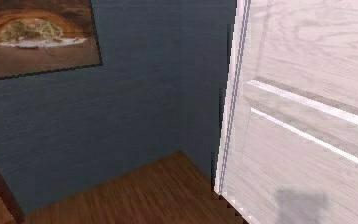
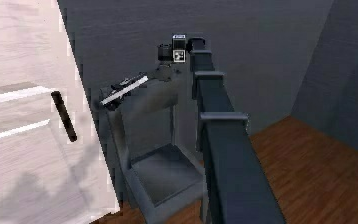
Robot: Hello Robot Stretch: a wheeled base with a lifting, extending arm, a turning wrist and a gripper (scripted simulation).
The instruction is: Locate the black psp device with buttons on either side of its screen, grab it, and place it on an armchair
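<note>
I see the dark gripper beside a white panelled door, a flat black slab with a pale edge near it above a grey padded chair, can't tell the gripper's state or whether it holds anything.

Dark square-sectioned arm; two white black-marked squares; small dark pincer

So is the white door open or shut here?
Open, it appears: the white door stands at an angle to the blue wall, and its edge shows free, with no frame against it.
</note>
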